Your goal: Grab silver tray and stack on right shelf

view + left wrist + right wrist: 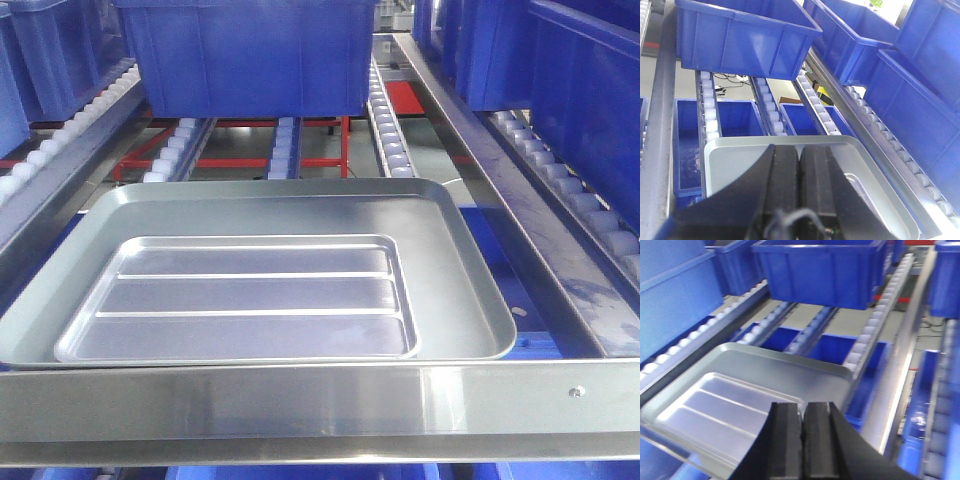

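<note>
The silver tray (445, 235) lies flat on the roller lanes of the right shelf (300, 400), just behind the flat steel front bar. Two raised ridges cross its floor. Neither gripper shows in the front view. In the left wrist view my left gripper (799, 150) is short of the tray (732, 160), its black fingers pressed together with nothing between them. In the right wrist view my right gripper (803, 407) is shut too, and short of the tray. The fingers hide part of the tray in both wrist views.
A deep blue bin (250, 50) stands on the rollers (385, 130) right behind the tray. More blue bins (590, 90) fill the lane to the right and the far left. Open blue bins (687, 150) sit on the level below. Red crossbars (320, 160) run underneath.
</note>
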Available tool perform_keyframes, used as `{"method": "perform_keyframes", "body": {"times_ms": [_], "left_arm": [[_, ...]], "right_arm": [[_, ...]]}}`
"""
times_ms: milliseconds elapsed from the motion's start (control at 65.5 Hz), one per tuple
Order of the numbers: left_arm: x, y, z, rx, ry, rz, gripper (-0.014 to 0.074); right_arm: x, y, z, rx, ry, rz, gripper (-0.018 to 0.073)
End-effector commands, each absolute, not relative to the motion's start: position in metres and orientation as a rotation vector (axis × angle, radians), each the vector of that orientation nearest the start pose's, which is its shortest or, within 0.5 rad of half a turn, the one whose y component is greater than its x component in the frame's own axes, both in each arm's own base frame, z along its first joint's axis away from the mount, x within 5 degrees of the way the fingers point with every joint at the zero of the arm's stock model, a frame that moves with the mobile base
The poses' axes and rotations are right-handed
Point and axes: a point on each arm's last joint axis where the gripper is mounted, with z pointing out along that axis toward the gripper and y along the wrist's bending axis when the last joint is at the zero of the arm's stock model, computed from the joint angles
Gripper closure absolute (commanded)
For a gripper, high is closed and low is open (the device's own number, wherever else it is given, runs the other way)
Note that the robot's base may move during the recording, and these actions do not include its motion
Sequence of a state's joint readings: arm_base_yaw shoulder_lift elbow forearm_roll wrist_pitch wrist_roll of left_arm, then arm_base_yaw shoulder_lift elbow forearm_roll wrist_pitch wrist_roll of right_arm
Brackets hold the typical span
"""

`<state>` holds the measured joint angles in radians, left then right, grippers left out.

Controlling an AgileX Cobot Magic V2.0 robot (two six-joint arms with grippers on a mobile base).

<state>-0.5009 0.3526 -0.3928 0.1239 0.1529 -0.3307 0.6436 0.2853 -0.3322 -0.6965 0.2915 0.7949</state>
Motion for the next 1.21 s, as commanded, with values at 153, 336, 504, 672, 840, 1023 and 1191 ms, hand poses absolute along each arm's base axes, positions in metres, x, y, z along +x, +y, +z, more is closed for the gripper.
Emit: {"method": "perform_keyframes", "body": {"times_ms": [153, 336, 504, 672, 840, 1023, 1191], "left_arm": [[0.074, -0.04, 0.324, 0.226, 1.505, -0.562, 0.0689], [0.074, -0.04, 0.324, 0.226, 1.505, -0.562, 0.0689], [0.074, -0.04, 0.324, 0.226, 1.505, -0.562, 0.0689], [0.074, -0.04, 0.324, 0.226, 1.507, -0.562, 0.0689], [0.074, -0.04, 0.324, 0.226, 1.507, -0.562, 0.0689], [0.074, -0.04, 0.324, 0.226, 1.507, -0.562, 0.0689], [0.074, -0.04, 0.324, 0.226, 1.507, -0.562, 0.0689]], "right_arm": [[0.059, 0.016, 0.272, -0.158, 1.585, 0.313, 0.051], [0.059, 0.009, 0.248, -0.07, 1.457, 0.182, 0.051], [0.052, 0.004, 0.226, 0.009, 1.366, 0.135, 0.051], [0.054, 0.002, 0.212, 0.083, 1.408, 0.166, 0.051], [0.055, 0.002, 0.209, 0.084, 1.437, 0.16, 0.051], [0.055, 0.002, 0.209, 0.085, 1.44, 0.16, 0.051], [0.055, 0.002, 0.209, 0.085, 1.44, 0.16, 0.051]]}}
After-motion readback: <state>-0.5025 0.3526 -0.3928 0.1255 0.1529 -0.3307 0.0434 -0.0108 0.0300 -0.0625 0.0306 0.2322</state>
